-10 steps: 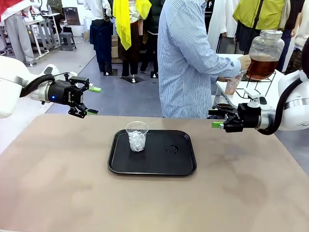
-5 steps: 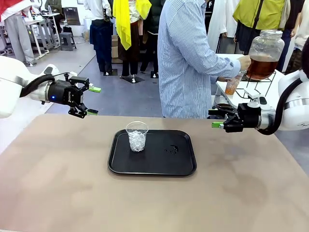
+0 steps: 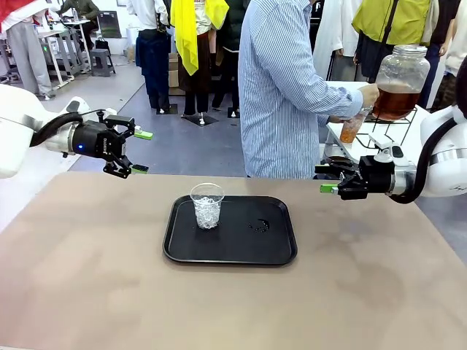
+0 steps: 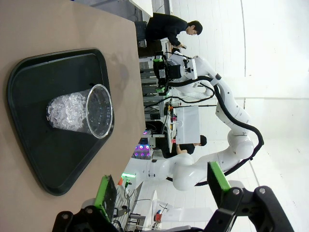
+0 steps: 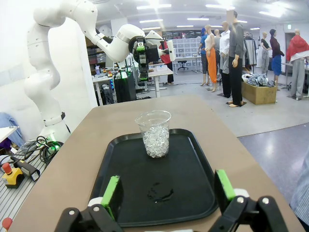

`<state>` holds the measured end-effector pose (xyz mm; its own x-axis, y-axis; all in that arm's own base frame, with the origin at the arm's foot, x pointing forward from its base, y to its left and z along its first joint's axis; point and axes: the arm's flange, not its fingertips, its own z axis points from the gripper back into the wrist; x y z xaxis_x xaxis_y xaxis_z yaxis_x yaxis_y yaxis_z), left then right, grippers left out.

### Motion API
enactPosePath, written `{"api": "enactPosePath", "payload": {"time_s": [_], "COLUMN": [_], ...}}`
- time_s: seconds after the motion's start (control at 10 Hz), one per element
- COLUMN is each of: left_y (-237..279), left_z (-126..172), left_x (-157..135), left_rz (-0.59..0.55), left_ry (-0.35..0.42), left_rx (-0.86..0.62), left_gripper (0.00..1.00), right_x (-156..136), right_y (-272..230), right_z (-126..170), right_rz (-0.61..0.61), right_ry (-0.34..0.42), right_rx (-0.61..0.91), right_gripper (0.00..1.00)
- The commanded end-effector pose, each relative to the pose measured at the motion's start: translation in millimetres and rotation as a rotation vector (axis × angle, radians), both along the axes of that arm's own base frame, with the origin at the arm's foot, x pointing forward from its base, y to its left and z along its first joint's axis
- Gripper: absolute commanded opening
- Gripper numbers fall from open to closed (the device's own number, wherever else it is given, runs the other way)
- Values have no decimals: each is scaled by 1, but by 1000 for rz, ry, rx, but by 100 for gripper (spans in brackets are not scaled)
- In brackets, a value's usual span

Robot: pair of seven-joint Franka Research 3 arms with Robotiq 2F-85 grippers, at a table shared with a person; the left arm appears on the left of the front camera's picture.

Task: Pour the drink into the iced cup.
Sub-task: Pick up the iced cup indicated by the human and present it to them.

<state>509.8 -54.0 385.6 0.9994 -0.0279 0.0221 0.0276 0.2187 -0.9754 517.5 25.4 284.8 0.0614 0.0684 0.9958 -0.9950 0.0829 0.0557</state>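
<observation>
A clear plastic iced cup stands upright on the left part of a black tray. Behind the table's far right, a person's hand works a large glass jar holding the amber drink. The other hand holds a small cup of amber liquid under it. My left gripper hovers open beyond the tray's left. My right gripper hovers open to the tray's right. In the left wrist view the iced cup lies ahead of the open gripper. In the right wrist view the iced cup stands ahead of the open gripper.
A small wet patch lies on the tray's right half, with the same patch close ahead of my right fingers. The person in a striped shirt stands at the far edge, turned right. The brown table stretches bare around the tray.
The small cup in the person's hand shows more amber liquid than a second ago. Both arms and the iced cup have stayed still.
</observation>
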Motion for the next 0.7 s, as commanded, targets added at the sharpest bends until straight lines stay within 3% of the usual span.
{"api": "enactPosePath", "payload": {"time_s": [0.0,0.6], "left_y": [0,0], "left_z": [1,1], "left_x": [-5,-5], "left_rz": [4,4], "left_ry": [-17,-17], "left_rx": [1,1], "left_gripper": [100,100], "right_x": [2,2], "right_y": [2,2], "right_z": [4,4], "right_rz": [7,7], "right_ry": [3,3], "right_rx": [-2,-2], "right_gripper": [100,100]}}
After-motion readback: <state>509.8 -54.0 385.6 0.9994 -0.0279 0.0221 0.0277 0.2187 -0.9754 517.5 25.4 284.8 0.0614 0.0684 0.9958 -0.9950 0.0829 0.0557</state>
